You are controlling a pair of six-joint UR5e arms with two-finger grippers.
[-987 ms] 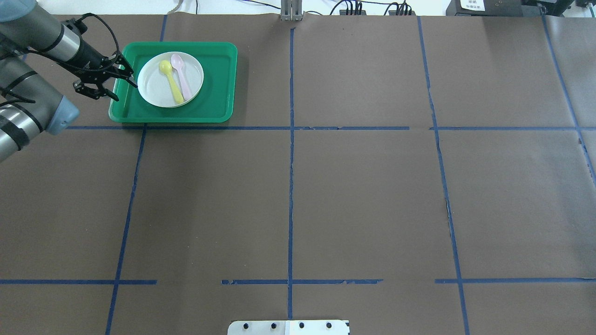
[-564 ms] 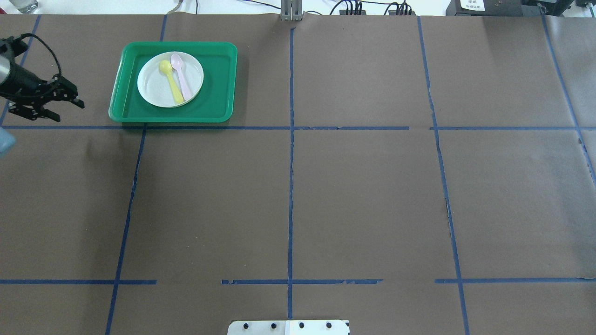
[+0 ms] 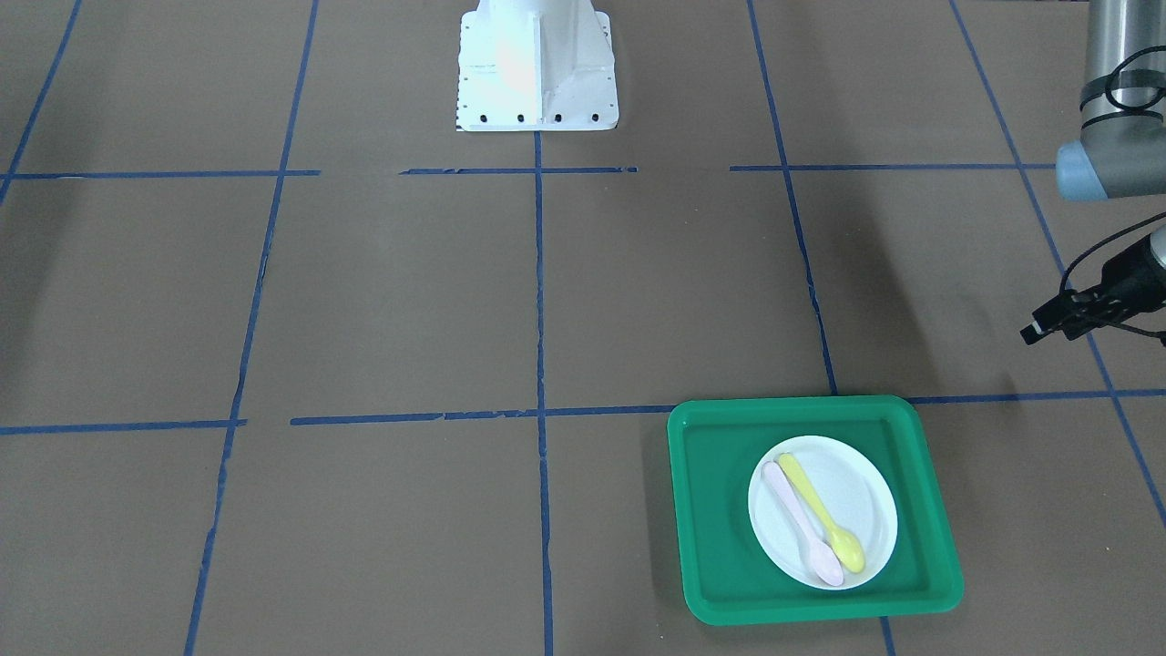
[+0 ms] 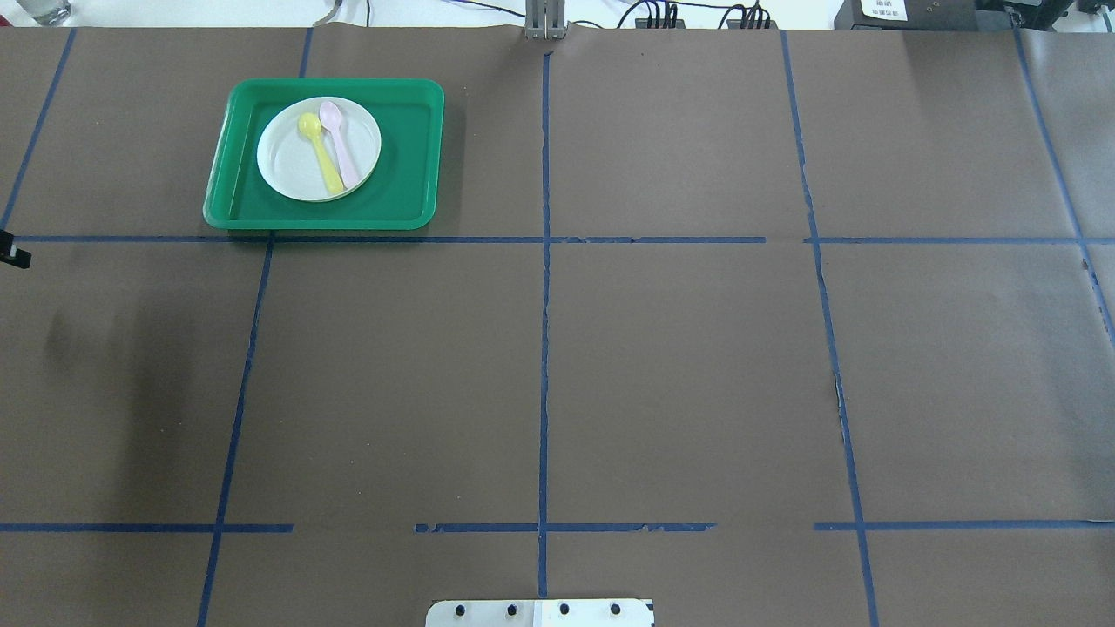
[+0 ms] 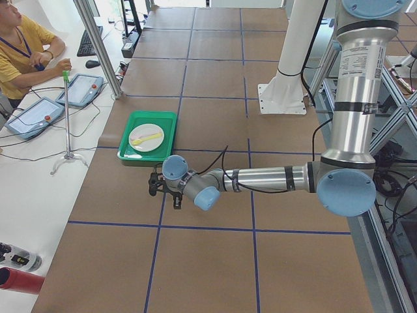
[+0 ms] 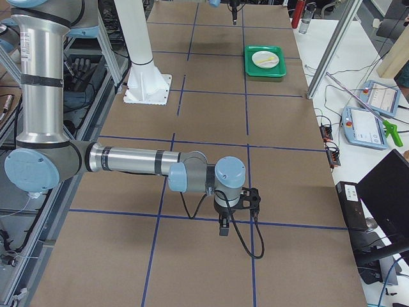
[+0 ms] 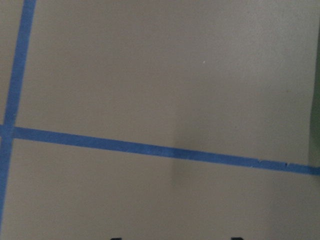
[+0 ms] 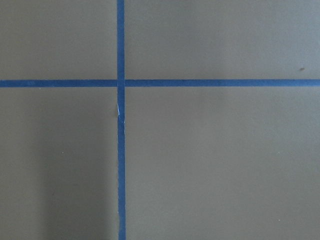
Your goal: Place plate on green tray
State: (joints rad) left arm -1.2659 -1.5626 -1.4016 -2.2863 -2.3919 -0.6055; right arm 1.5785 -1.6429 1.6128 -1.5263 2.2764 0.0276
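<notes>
The white plate (image 4: pixel 287 161) lies inside the green tray (image 4: pixel 409 157) at the table's far left, with a yellow spoon (image 4: pixel 320 157) and a pink spoon (image 4: pixel 341 148) on it. The plate (image 3: pixel 861 497) and tray (image 3: pixel 720 510) also show in the front-facing view. My left gripper (image 3: pixel 1038 330) hangs empty above bare table, well clear of the tray; only its tip (image 4: pixel 13 254) shows overhead. Its two fingertips at the left wrist view's bottom edge stand apart. My right gripper (image 6: pixel 223 229) shows only in the exterior right view, far from the tray; it is open.
The robot's white base (image 3: pixel 537 73) stands at the table's near middle. Blue tape lines grid the brown table. An operator (image 5: pixel 19 45) sits beyond the table's far edge near pendants and a stand (image 5: pixel 68 117).
My left gripper has pulled back from the tray's left rim, leftward and toward the robot, almost out of the overhead view. Plate, spoons and tray have not moved.
</notes>
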